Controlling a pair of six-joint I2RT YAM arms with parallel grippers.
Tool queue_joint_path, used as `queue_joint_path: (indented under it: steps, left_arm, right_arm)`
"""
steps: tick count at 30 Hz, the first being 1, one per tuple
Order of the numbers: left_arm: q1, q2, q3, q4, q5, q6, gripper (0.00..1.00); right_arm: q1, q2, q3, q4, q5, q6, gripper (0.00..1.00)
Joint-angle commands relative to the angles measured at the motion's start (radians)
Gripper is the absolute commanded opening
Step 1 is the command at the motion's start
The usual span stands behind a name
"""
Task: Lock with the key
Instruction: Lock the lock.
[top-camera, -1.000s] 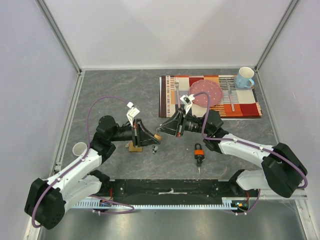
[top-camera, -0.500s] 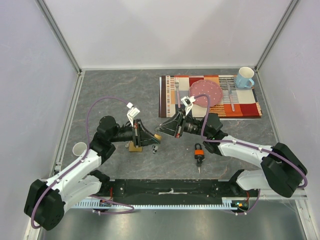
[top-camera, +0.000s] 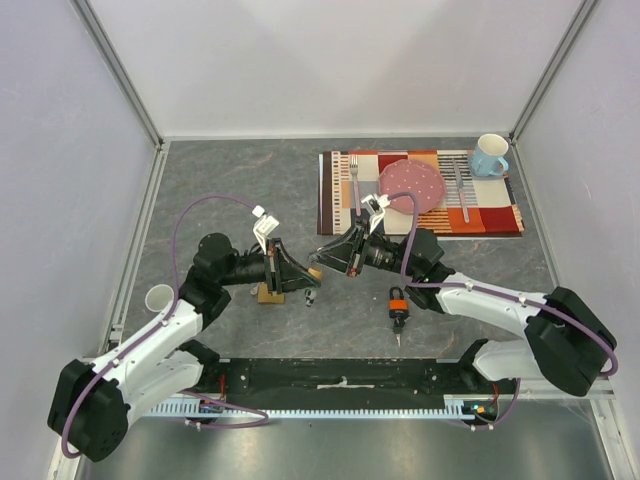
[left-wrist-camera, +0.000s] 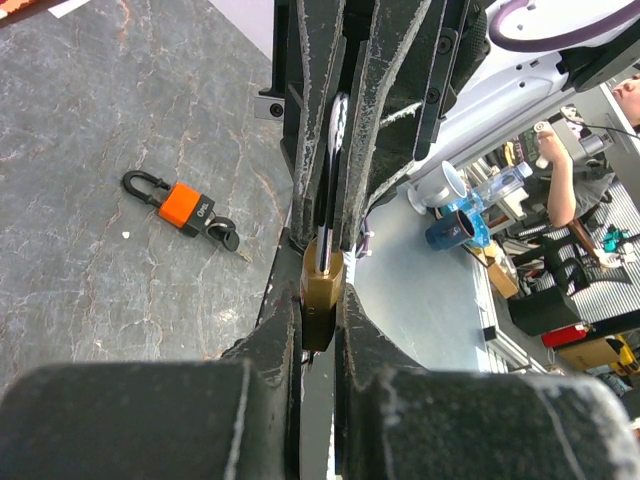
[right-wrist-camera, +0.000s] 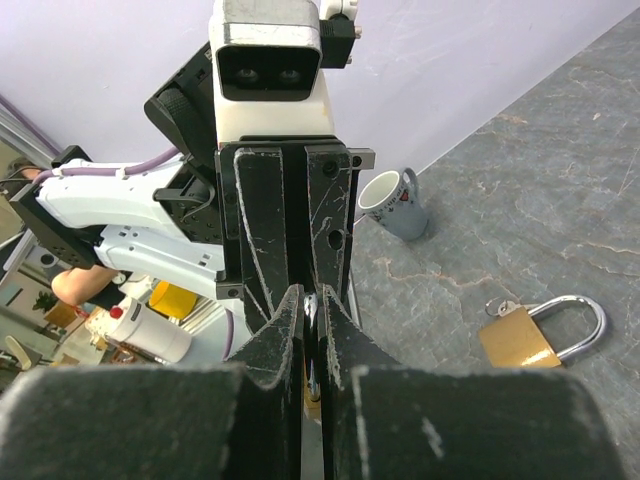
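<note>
**Step in hand:** key work on the lock, held off the counter between the two arms at mid-counter, left of centre. Judged well along; locking is not confirmed.

**Left end effector** (top-camera: 300, 276): nearly closed, fingers clamped on the lock's (left-wrist-camera: 320, 292) body.

**Right end effector** (top-camera: 326, 260): faces the left one tip to tip. It is nearly closed on a thin silver piece (left-wrist-camera: 336, 130) rising from the lock's far end. Whether that piece is key or shackle cannot be told.

**Next move, as judged:** a turn of the right wrist about the lock's long axis while the left holds the body square. Any slip or tilt would likely bind the piece.

**Lock, appearance:** small brass body, seen edge-on, with scuffed faces. The silver piece runs straight into the brass. The keyhole is hidden.

**Other stock, near to far:**
- Orange lock (top-camera: 398, 299), key in it, flat near the near edge, right of centre, untouched.
- Spare lock (top-camera: 268, 293), brass, flat on the counter just beside the left end effector.
- Mat (top-camera: 497, 216) at the far right.
</note>
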Motion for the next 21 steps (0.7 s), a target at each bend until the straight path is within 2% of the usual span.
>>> queue_joint_path:
  steps: [1,21]
  left_arm:
    - [0.009,0.0,0.068,0.191,-0.172,-0.036,0.02]
    - [0.049,-0.007,0.166,0.182,-0.184,-0.036,0.02]
  right_arm:
    - [0.083,0.006,-0.017,-0.113,-0.088,-0.029,0.0]
    - [0.134,-0.017,-0.076,-0.118,-0.075,-0.061,0.0]
